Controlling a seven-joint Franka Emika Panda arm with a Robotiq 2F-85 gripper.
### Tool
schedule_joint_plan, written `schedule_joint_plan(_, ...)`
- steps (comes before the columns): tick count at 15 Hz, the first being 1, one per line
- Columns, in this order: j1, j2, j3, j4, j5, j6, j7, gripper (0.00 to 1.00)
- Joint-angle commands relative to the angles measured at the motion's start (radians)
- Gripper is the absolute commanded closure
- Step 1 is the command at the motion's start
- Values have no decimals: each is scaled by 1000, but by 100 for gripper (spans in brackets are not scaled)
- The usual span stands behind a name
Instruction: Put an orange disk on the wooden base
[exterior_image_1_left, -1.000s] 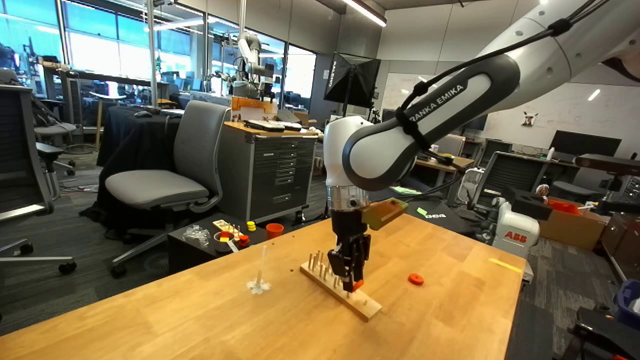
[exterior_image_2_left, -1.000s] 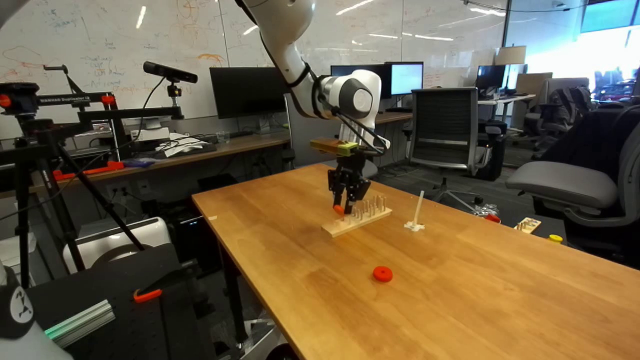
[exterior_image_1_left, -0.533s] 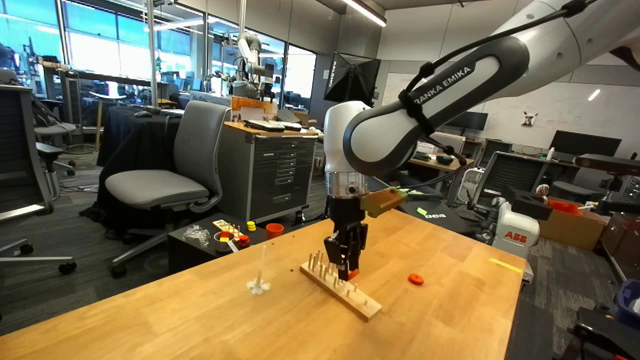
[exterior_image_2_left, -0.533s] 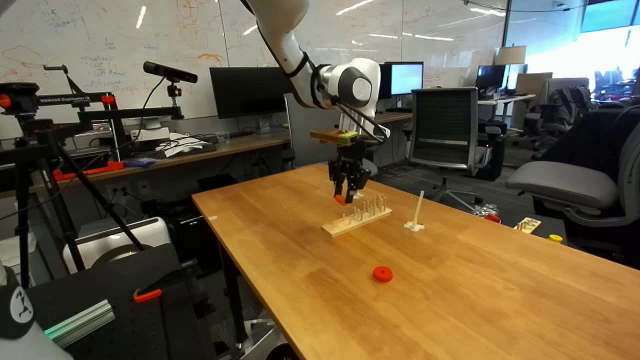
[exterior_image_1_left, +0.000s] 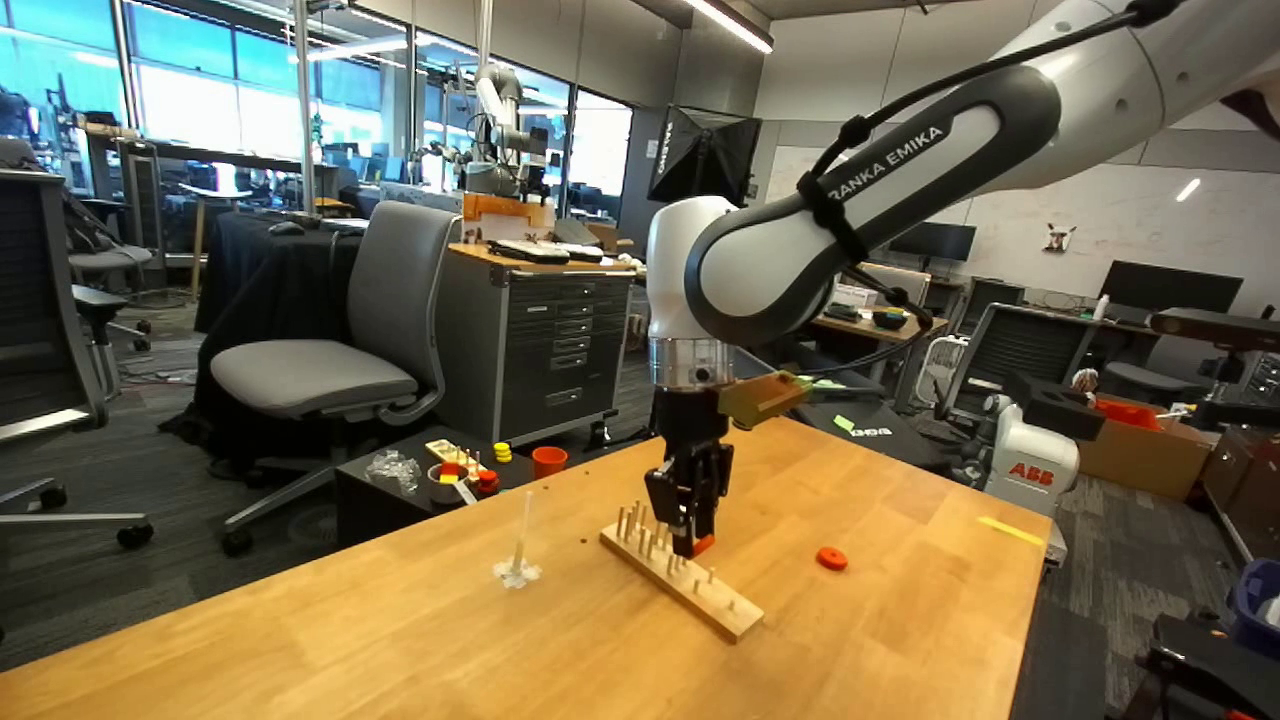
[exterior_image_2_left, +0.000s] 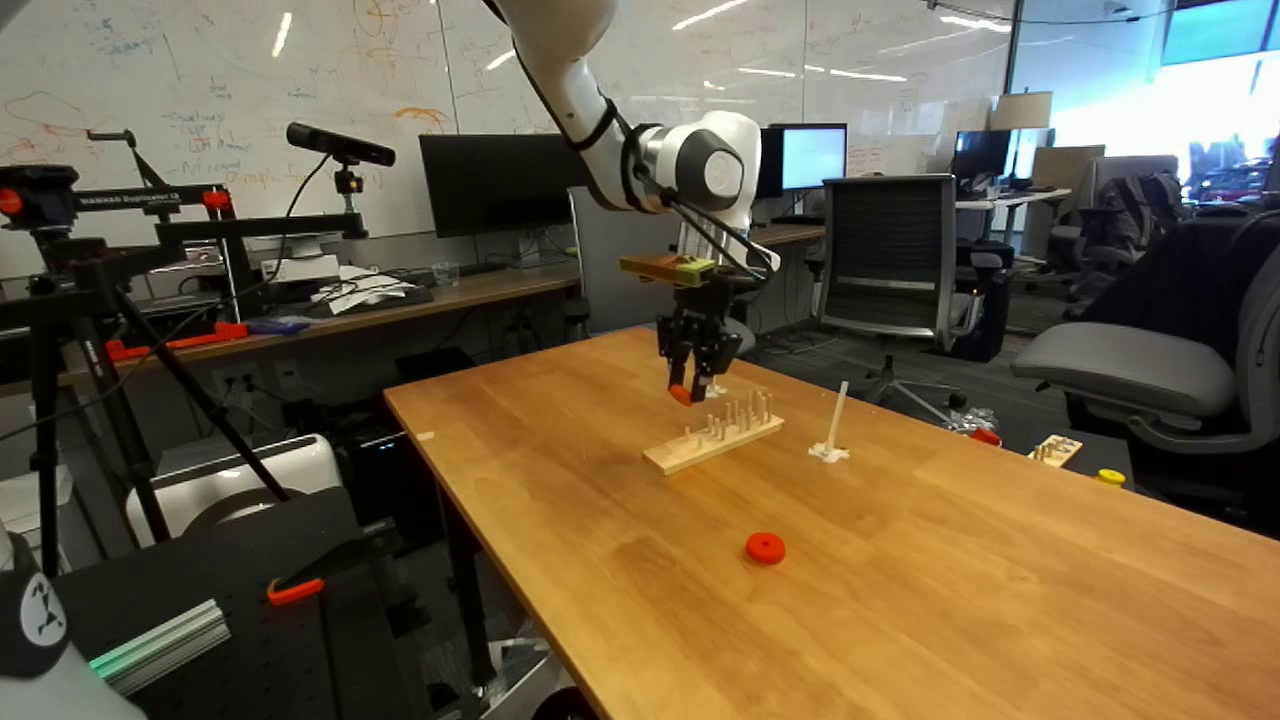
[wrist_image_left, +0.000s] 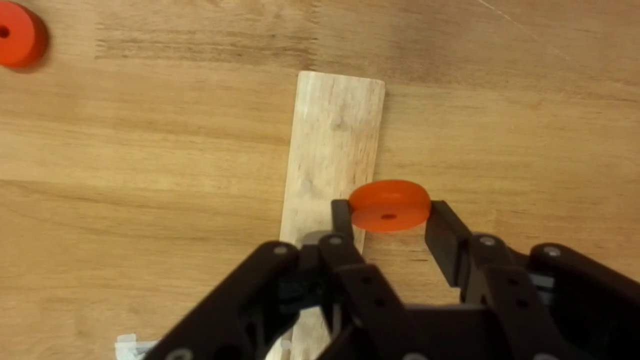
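Note:
An orange disk is pinched by its rim between both fingers of my gripper, its centre hole facing the wrist camera. Below lies the wooden base, a light strip with upright pegs, taller toward one end. In an exterior view the held disk hangs above the base and touches no peg that I can see. Seen from the wrist, it overlaps the right edge of the base; the pegs under my gripper are largely hidden. Another orange-red disk lies flat on the table, apart from the base.
A thin whitish post stands on the table beside the base, its foot ragged and pale. Another pale foot shows behind my gripper. On a low black side table are an orange cup and several small coloured parts.
My gripper has risen from close over the base with the orange disk still in it, mostly in the first half second. The base and the disk on the table have not moved.

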Motion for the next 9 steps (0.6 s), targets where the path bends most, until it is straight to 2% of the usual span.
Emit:
schedule_joint_plan(1, -10, 8, 8, 29, 23, -23, -15, 82)
schedule_joint_plan(9, -9, 40, 3, 66, 20, -39, -9, 82)
